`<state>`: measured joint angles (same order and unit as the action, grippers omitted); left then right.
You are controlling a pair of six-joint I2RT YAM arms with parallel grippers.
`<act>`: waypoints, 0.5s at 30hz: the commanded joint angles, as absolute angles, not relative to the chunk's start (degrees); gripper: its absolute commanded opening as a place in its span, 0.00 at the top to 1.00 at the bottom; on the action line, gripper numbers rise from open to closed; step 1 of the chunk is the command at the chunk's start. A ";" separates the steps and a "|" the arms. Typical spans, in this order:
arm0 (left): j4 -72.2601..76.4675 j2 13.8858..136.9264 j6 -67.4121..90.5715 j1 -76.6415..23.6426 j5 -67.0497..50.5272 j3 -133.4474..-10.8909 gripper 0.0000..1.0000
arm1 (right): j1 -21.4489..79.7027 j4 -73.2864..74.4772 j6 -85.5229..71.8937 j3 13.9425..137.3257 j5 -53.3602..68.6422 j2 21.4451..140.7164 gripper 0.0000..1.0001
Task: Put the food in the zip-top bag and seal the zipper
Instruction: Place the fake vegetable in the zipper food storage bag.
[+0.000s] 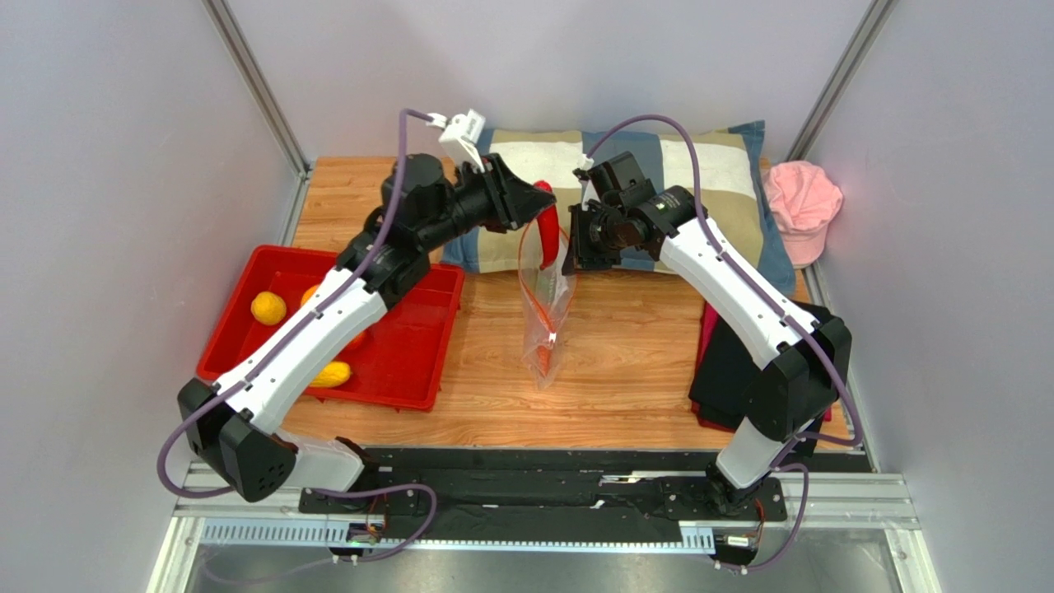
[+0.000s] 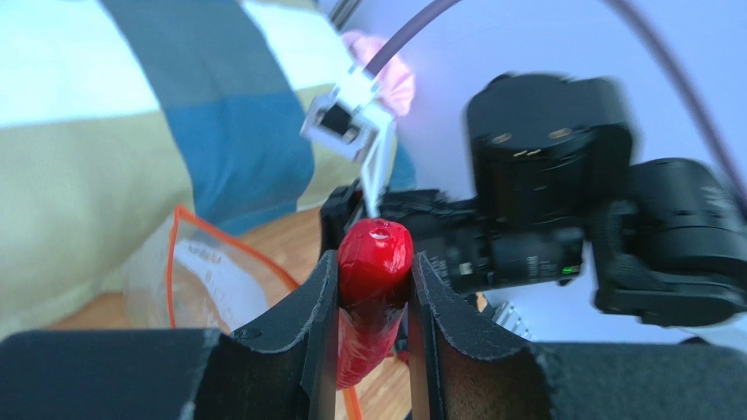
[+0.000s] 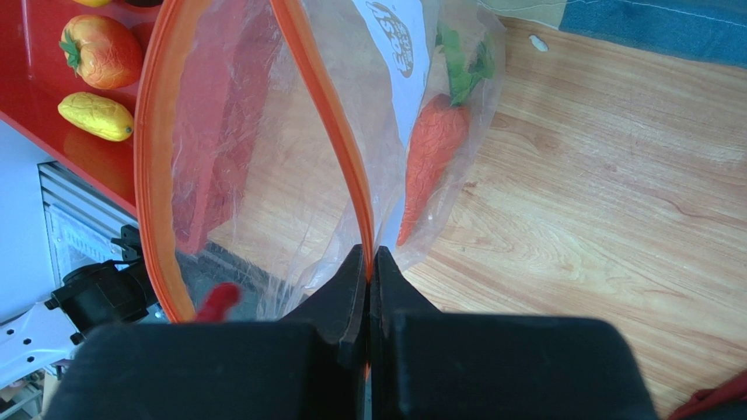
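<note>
The left end effector (image 2: 373, 280) is clenching the red piece (image 2: 377, 249) just above the bag (image 3: 219, 149); the right end effector (image 3: 369, 262) is pinching the bag's zipper (image 3: 149, 175); the carrot (image 3: 430, 149) is lying inside; the mouth is gaping widely, so the piece is likely to drop into the bag.

The left arm (image 1: 309, 328) rises from its base at the near left corner of the bench and stretches diagonally toward the middle of the far edge, forearm nearly level. The left gripper (image 2: 373, 262) points rightward, its jaws clamped on a red piece (image 2: 375, 254) that hangs down from the fingers. The right arm (image 1: 730, 278) stands at the near right corner, elbow bent high, forearm reaching back and leftward. The right gripper (image 3: 369, 262) faces the left one, close to it, jaws pinched tight on the orange rim of the bag (image 3: 263, 140).
</note>
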<state>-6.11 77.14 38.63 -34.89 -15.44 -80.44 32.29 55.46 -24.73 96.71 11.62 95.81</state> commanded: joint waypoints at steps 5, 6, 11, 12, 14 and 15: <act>-17.22 79.37 45.61 -36.83 -6.06 -77.97 0.97 | 32.25 53.44 -25.23 98.79 10.90 93.95 1.00; -18.10 79.63 46.31 -36.91 -6.06 -77.70 0.96 | 32.17 53.44 -25.31 98.79 10.64 93.96 1.00; -22.94 79.98 48.08 -37.18 -5.36 -75.59 0.55 | 32.26 53.53 -25.31 99.14 10.37 93.78 1.00; -23.20 79.98 47.21 -37.09 -6.41 -75.85 0.47 | 32.26 53.53 -25.31 99.14 10.37 93.69 1.00; -23.73 79.63 43.36 -37.09 -7.64 -78.30 0.33 | 32.26 53.53 -24.96 98.97 10.28 93.08 1.00; -24.43 79.02 41.85 -37.18 -8.86 -79.62 0.29 | 32.26 53.53 -24.96 98.70 10.28 92.90 1.00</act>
<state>-22.31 80.53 45.76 -36.88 -6.66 -75.53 32.29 55.44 -24.84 96.71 11.33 95.79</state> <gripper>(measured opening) 0.647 0.010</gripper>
